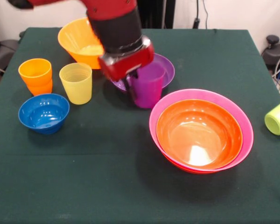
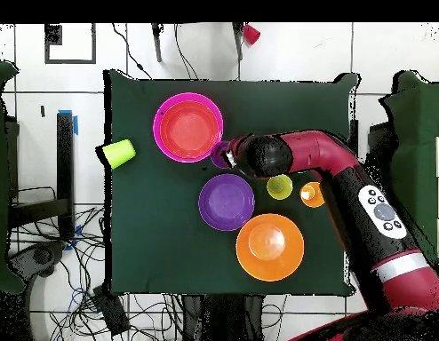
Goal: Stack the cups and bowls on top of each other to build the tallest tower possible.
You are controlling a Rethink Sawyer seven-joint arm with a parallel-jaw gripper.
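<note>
My gripper [image 1: 134, 83] [image 2: 229, 158] is shut on the rim of a purple cup [image 1: 147, 91] [image 2: 219, 154], which stands upright just in front of the wide purple bowl [image 1: 167, 70] [image 2: 227, 202]. To its right sits the tower [image 1: 200, 133]: a red-orange bowl [image 1: 198, 133] [image 2: 187, 130] nested inside a pink bowl [image 1: 200, 93] [image 2: 161, 142], with a red-orange edge showing beneath. An orange cup [image 1: 36, 74] [image 2: 312, 194], a yellow cup [image 1: 76, 82] [image 2: 279, 186] and a small blue bowl [image 1: 43, 112] stand at the left. The big yellow-orange bowl [image 1: 77, 39] [image 2: 269, 247] is behind them.
A lime green cup [image 1: 278, 116] [image 2: 119, 153] lies on its side near the table's edge. The dark green table [image 1: 84, 186] ends close behind the yellow-orange bowl. My arm [image 2: 312, 151] covers the blue bowl in the overhead view.
</note>
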